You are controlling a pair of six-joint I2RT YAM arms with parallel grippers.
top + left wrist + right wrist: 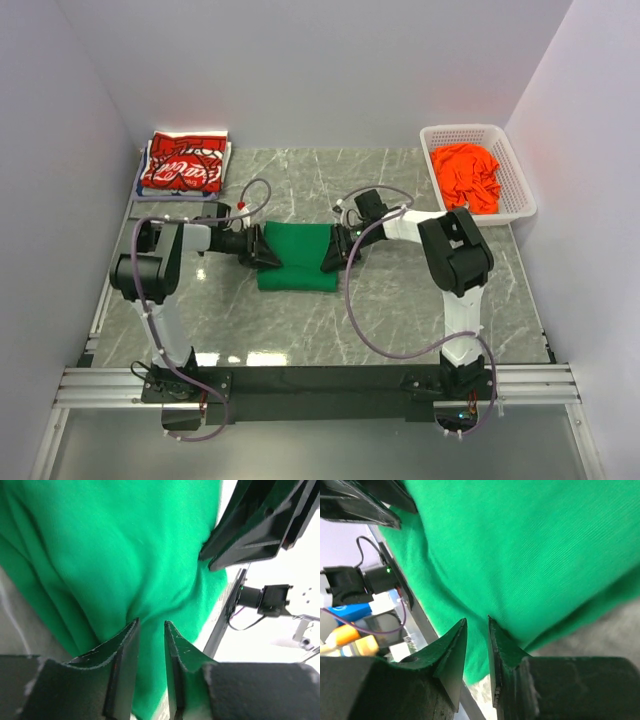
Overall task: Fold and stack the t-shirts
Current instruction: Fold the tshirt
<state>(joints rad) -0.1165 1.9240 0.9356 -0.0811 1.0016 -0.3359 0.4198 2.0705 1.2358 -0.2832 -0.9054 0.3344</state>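
Both arms reach inward, low over the table [400,330], and meet at frame centre. The left gripper [259,246] sits at the left edge of the green shirt [296,257], the right gripper [332,252] at its right edge. The green shirt lies on the table folded to a compact rectangle.

Left wrist view: jaws drawn to a narrow slot, with nothing pinched in it and green cloth beyond the tips. The other gripper shows at upper right, cut off by the frame.

Right wrist view: jaws likewise nearly closed, with nothing caught between them.

From above, both sets of fingers blur into dark shapes. I cannot tell whether the cloth edges are lifted.

The red shirt [183,165], with white print, lies folded at upper left, on paler layers that are hard to make out. The orange shirt [467,175] lies crumpled in the basket [478,130] at upper right.
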